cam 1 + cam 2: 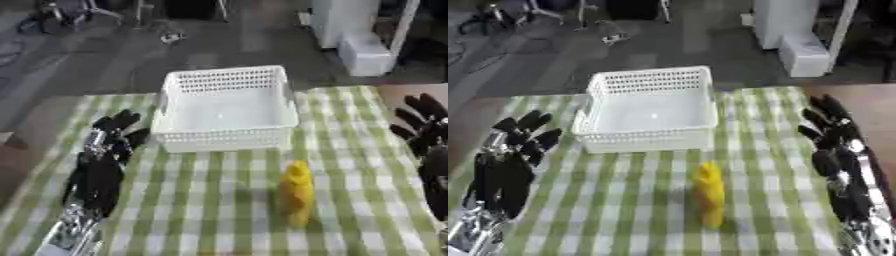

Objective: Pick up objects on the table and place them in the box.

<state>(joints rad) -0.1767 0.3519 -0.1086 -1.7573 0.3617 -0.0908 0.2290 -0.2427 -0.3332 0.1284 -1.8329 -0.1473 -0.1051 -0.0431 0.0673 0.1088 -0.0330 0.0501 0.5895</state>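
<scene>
Left eye view shows the white perforated box empty at the far middle of the green-checked surface, so nothing appears placed yet. One yellow object, upright and bottle-like, stands near the front edge, just before the box and apart from it. The left hand and right hand hover at the side edges, fingers straight and holding nothing; picking looks still to begin.

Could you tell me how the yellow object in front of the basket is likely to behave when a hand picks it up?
The yellow object looks long and rounded, standing upright on the checked cloth, so a sideways nudge might tip it over. Its narrow shape probably suits a grasp across the middle. Nothing shows its weight or stiffness.
</scene>
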